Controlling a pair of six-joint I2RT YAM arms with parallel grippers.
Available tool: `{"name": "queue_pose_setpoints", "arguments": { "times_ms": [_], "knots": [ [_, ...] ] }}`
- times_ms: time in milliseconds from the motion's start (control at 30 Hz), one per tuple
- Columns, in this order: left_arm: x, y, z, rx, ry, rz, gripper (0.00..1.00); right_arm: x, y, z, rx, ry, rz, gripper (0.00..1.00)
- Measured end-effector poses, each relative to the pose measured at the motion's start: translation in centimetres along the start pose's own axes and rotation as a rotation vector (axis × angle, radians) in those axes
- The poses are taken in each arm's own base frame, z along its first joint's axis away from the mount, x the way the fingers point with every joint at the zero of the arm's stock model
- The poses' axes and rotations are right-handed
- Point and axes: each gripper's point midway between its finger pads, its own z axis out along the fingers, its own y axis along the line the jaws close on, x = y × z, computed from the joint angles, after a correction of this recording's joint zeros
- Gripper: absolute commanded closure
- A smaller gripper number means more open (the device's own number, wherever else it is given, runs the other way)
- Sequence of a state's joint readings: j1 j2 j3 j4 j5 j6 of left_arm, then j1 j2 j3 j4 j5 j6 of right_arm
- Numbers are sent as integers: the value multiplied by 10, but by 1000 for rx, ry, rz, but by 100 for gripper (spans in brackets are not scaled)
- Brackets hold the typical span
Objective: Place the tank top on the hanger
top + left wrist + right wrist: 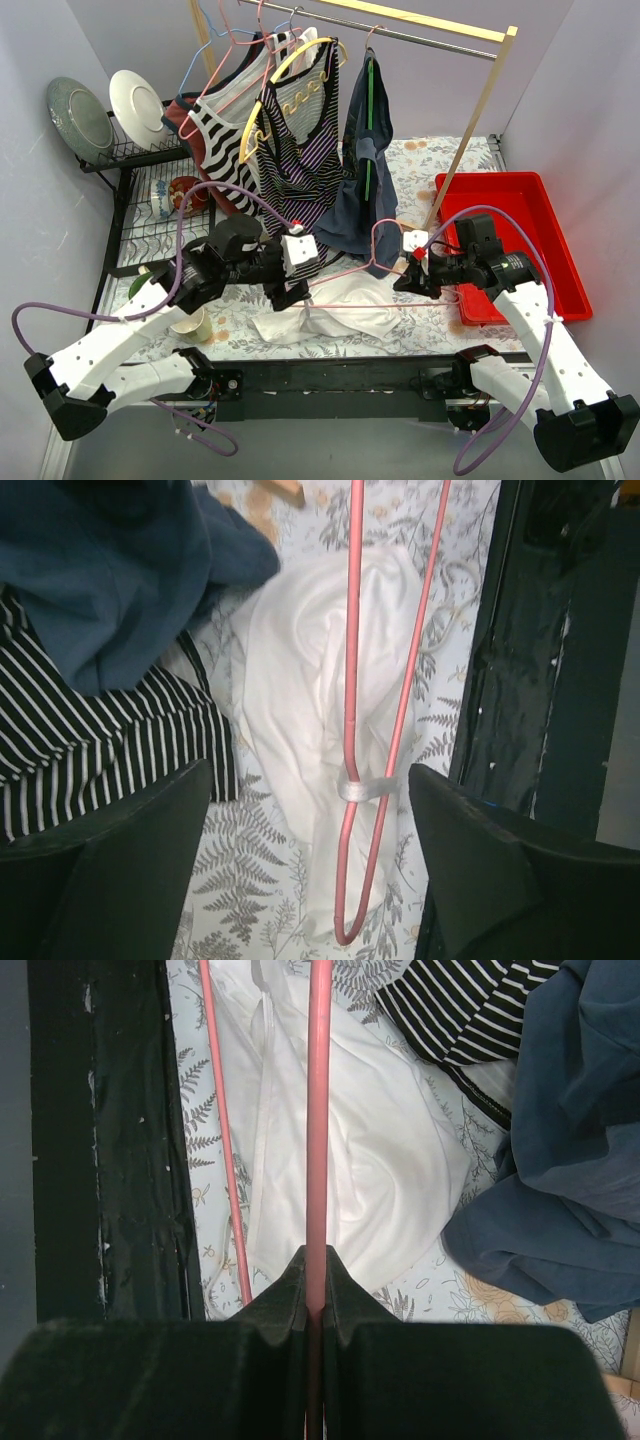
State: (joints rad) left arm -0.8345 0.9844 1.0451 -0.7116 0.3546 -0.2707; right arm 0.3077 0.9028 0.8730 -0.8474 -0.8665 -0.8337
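The white tank top (335,318) lies crumpled on the fern-patterned table between the two arms. Above it the pink hanger (374,245) is held flat and low, its long wires running left to right. My right gripper (406,274) is shut on one wire of the hanger (318,1160), with the tank top (380,1150) below. My left gripper (291,292) is open. Its fingers (110,870) stand wide on both sides of the hanger's taped corner (362,788) without touching it, over the tank top (300,680).
A clothes rail at the back carries a striped top (300,150) on a yellow hanger and a dark navy garment (365,170), whose hems reach the table. At the right is a red tray (520,215), at the left a dish rack (140,150) with plates, and a cup (194,325).
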Motion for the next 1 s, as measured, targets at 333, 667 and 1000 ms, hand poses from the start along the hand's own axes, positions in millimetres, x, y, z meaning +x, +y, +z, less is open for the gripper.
{"name": "queue_pose_setpoints", "arguments": {
  "times_ms": [333,667,1000],
  "knots": [
    [-52,-2,-1,54,-148,-1,3,4,7,0,-34,8,-38,99],
    [-46,-16,69,290,-79,-163,38,3,11,3,-77,-13,-84,99],
    [-53,-36,73,413,-92,-257,100,5,6,5,-77,-6,-92,99]
  ]
}}
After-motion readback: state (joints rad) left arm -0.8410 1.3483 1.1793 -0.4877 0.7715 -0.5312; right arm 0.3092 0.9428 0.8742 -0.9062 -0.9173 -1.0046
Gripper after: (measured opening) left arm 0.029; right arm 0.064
